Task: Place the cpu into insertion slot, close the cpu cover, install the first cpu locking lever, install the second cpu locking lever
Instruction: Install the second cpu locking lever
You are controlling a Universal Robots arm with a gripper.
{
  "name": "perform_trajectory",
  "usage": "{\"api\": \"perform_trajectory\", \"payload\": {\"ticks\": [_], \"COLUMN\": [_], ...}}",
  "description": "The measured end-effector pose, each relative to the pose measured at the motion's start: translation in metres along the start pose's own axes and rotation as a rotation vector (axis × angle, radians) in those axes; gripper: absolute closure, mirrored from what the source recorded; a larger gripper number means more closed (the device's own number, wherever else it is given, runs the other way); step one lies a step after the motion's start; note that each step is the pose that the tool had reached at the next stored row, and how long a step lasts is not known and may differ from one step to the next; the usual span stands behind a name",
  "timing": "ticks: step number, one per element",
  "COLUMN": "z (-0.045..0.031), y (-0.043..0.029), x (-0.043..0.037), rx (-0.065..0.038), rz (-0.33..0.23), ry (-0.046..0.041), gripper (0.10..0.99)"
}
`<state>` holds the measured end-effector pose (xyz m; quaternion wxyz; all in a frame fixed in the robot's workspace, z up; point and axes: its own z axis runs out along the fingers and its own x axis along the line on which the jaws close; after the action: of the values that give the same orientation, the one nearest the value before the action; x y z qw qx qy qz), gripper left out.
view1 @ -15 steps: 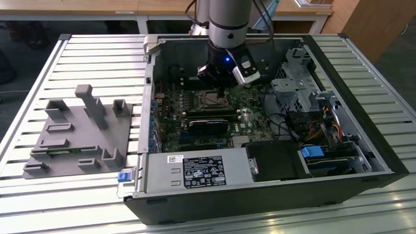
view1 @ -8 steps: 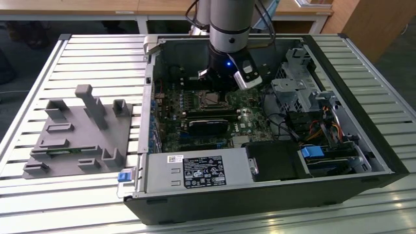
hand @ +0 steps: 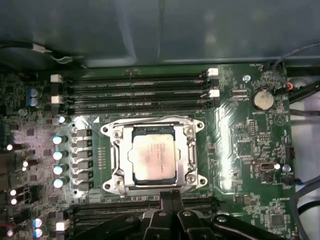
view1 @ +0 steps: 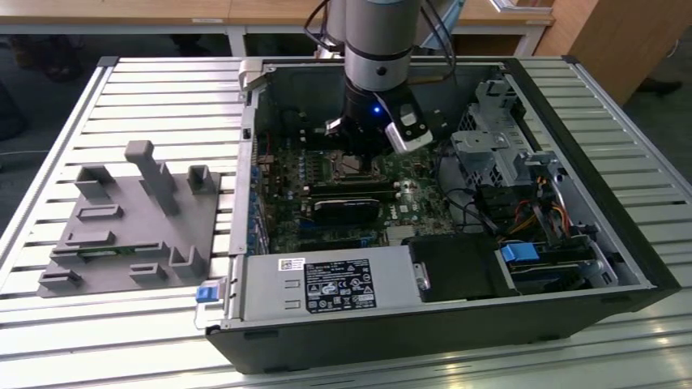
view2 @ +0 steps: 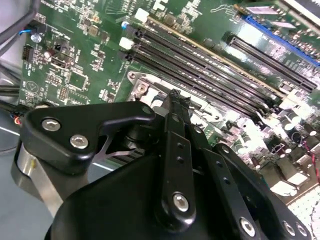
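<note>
Cpu (hand: 152, 159) sits in insertion slot (hand: 118, 176), cpu cover (hand: 189, 145) down over it. Gripper (hand: 169, 196) hovers just beside the socket edge, fingers together, holding nothing.

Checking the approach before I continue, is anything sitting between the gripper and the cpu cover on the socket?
Nothing visible. In the first wrist view the gripper sits just beside the cpu cover, with only bare board between them.

Pale slatted metal surface (view1: 130, 89), open black desktop computer case (view1: 454, 324) lying on its side across it, grey plastic fixture block with upright posts (view1: 135, 223) toward the exterior view's left
</note>
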<state>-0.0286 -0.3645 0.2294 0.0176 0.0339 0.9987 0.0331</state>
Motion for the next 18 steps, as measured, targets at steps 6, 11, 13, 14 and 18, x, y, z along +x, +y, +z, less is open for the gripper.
{"api": "perform_trajectory", "payload": {"ticks": [6,11,13,14,18], "z": [-0.0008,-0.0006,-0.0008,-0.0009,-0.0012], "y": [-0.0055,-0.0121,-0.0146,-0.0150,-0.0161], "x": [0.0131,0.0176,0.0200,0.0216,0.0317], "rx": [-0.013,-0.035,-0.048,-0.049,-0.053], "rz": [0.000,0.001,0.002,0.002,0.002], "ry": [0.0009,0.0022,0.0032,0.0032,0.0035], "gripper": [0.980,0.980,0.980,0.980,0.980]}}
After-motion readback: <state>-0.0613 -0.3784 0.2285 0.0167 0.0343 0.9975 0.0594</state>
